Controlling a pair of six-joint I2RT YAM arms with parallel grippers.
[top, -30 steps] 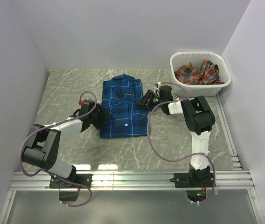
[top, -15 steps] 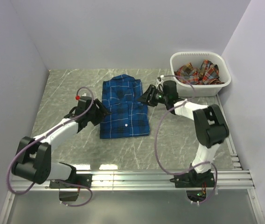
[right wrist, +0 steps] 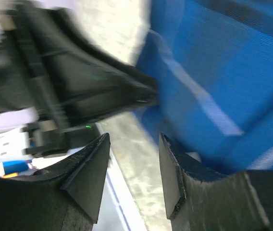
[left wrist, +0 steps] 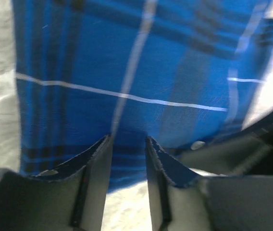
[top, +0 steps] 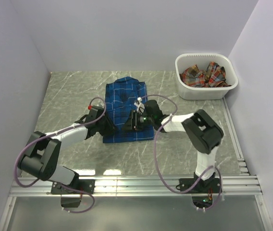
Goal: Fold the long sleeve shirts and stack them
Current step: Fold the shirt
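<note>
We list: left arm and right arm, white shells over black joints, each trailing a looped purple cable; red cap near the left wrist; left gripper, dark tapered fingers.

Soft, even overhead light fills the top view, with two white glare patches on the grey marbled tabletop toward six o'clock. Both wrist views are blurred, the royal blue plaid shirt smeared and the edges blown white.

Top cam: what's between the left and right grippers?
The blue plaid shirt spans the gap with its near half, from left gripper to right gripper, seen in the top external view.
</note>
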